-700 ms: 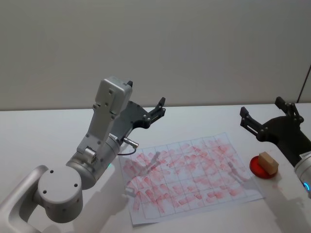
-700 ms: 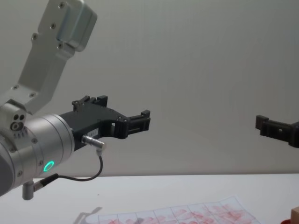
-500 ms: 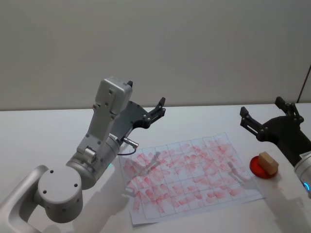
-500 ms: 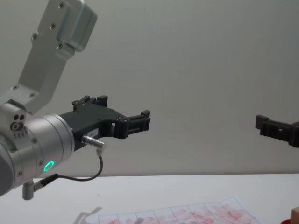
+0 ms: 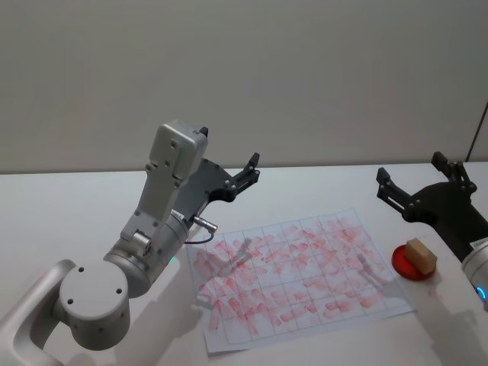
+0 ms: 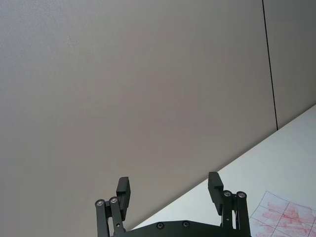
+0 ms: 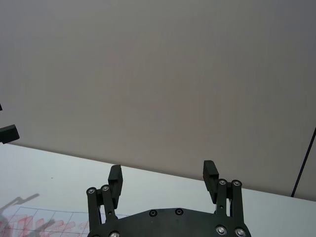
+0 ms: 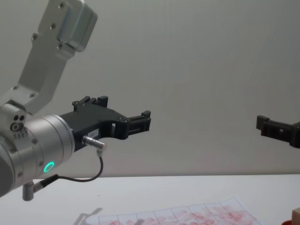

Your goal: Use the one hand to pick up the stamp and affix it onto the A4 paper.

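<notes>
Plainly tan, blocky stamp [image 5: 421, 255] sits on red pad [image 5: 402, 267]; left gripper [image 6: 168, 181] and right gripper [image 7: 162, 169] fingers [image 7: 209, 172] released.

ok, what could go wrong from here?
1. The stamp is small and sits on the red pad. The open right gripper, raised behind it, might drag the pad or slip.
2. The A4 paper looks untaped, so pressing may shift it.
The left gripper hangs open, raised left of the paper.

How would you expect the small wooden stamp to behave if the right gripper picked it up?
The stamp looks like a solid wooden block, so probably stiff and light. Its flat faces should suit a pinch and not roll. Perched on the red pad, it might tip or slide if nudged off-centre.
</notes>
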`<state>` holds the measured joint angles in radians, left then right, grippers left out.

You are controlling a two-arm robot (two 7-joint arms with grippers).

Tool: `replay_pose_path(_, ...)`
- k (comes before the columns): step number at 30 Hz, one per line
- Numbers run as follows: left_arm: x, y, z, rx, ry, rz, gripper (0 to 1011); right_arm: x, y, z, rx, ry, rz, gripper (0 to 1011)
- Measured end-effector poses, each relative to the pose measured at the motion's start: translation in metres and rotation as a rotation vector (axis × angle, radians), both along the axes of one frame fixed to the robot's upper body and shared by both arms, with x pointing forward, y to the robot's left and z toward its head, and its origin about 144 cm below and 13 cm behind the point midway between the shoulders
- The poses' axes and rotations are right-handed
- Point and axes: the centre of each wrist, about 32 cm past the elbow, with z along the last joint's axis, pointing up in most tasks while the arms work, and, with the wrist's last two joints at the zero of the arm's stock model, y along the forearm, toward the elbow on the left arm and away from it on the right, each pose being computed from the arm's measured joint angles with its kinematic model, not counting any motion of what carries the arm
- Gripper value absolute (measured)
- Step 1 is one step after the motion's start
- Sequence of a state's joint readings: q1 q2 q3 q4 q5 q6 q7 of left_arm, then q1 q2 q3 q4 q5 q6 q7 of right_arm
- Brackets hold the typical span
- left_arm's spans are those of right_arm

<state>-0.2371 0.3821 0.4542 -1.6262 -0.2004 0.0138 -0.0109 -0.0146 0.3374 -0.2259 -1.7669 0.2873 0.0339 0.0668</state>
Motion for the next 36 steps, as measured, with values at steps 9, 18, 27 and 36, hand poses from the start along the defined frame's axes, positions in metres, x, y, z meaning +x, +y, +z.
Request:
replay_pose_path(9, 0.0, 0.0, 0.0, 0.0, 0.0, 0.0, 1001, 0.0, 0.0, 0.0, 0.0, 0.0, 0.0, 1001)
replay_pose_path(18, 0.0, 0.0, 0.0, 0.0, 0.0, 0.0, 1001, 0.0, 0.0, 0.0, 0.0, 0.0, 0.0, 1001)
replay_pose_path(27, 0.0, 0.0, 0.0, 0.0, 0.0, 0.0, 1001, -0.007, 0.001, -0.001, -0.002, 0.012, -0.022, 1001)
replay_pose_path(36, 0.0, 0.0, 0.0, 0.0, 0.0, 0.0, 1001, -0.028, 0.002, -0.005, -0.023, 0.083, -0.104, 1001)
